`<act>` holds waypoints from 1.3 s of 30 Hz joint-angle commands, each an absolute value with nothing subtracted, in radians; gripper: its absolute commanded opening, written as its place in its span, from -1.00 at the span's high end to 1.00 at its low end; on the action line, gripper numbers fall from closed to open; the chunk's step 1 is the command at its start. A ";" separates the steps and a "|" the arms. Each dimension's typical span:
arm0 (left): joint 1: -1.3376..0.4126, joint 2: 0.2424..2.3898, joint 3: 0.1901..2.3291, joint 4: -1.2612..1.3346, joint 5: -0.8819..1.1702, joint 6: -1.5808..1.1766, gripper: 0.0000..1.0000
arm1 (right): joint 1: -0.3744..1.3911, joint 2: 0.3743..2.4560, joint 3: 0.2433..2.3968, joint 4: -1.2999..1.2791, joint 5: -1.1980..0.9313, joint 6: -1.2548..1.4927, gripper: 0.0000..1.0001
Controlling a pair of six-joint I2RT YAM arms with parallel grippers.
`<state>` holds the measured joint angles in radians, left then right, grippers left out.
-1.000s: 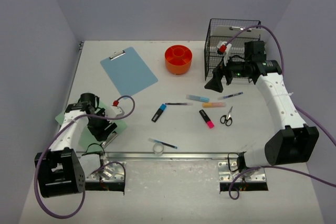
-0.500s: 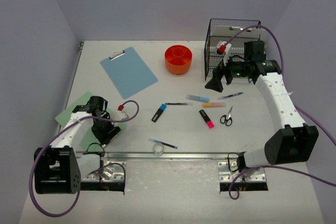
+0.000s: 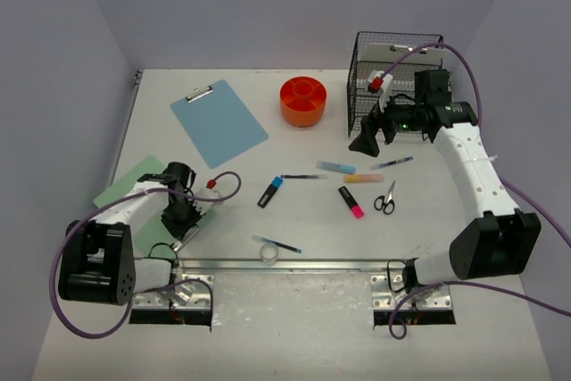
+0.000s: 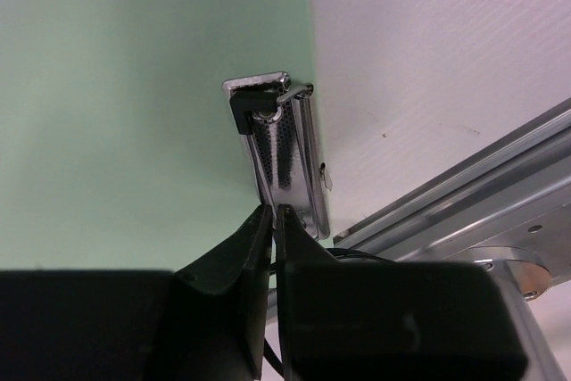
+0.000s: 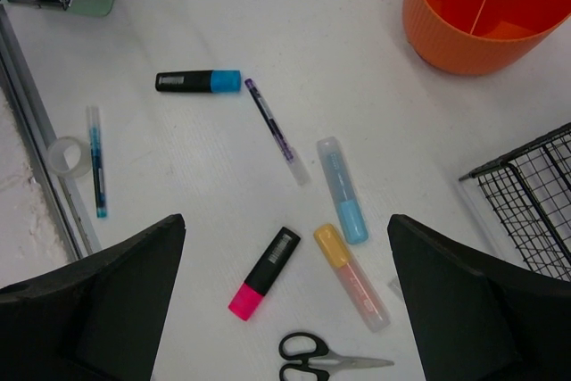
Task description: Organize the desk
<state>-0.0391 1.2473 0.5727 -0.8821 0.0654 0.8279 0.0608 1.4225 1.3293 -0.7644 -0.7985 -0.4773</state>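
Note:
The white desk (image 3: 406,234) holds scattered stationery. A green clipboard (image 3: 127,183) lies at the front left, and its metal clip (image 4: 275,144) shows in the middle of the left wrist view. My left gripper (image 3: 182,220) is low over it. Its jaws are shut with the tips (image 4: 272,213) at the clip's near end, and nothing shows between them. My right gripper (image 3: 366,142) hangs open high above the desk beside the black wire rack (image 3: 393,78). Below its spread fingers (image 5: 285,220) lie a pink highlighter (image 5: 265,272), an orange highlighter (image 5: 351,276), a light blue highlighter (image 5: 343,189) and scissors (image 5: 330,361).
A blue clipboard (image 3: 219,120) and an orange compartment holder (image 3: 303,100) sit at the back. A black-and-blue highlighter (image 3: 270,191), a purple pen (image 3: 303,177) and another pen (image 3: 391,163) lie mid-desk. A blue pen (image 3: 278,244) and a tape roll (image 3: 269,253) lie by the front rail (image 3: 294,264).
My left wrist has swung right over the green clipboard toward its clip, and its jaws have gone from open to shut. The right arm has not moved.

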 commanded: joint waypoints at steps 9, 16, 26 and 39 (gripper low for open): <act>-0.044 1.284 0.584 -0.811 0.058 0.798 0.51 | 0.058 1.454 1.374 -0.781 -0.802 -0.508 -0.93; -0.044 1.296 0.618 -0.794 0.068 0.797 0.60 | 0.057 1.455 1.371 -0.783 -0.813 -0.508 -0.92; -0.044 1.347 0.614 -0.783 0.120 0.814 0.80 | 0.058 1.436 1.376 -0.793 -0.821 -0.524 -0.91; -0.043 1.243 0.901 -0.940 0.253 0.715 1.00 | 0.058 1.374 1.375 -0.677 -0.853 -0.261 -0.90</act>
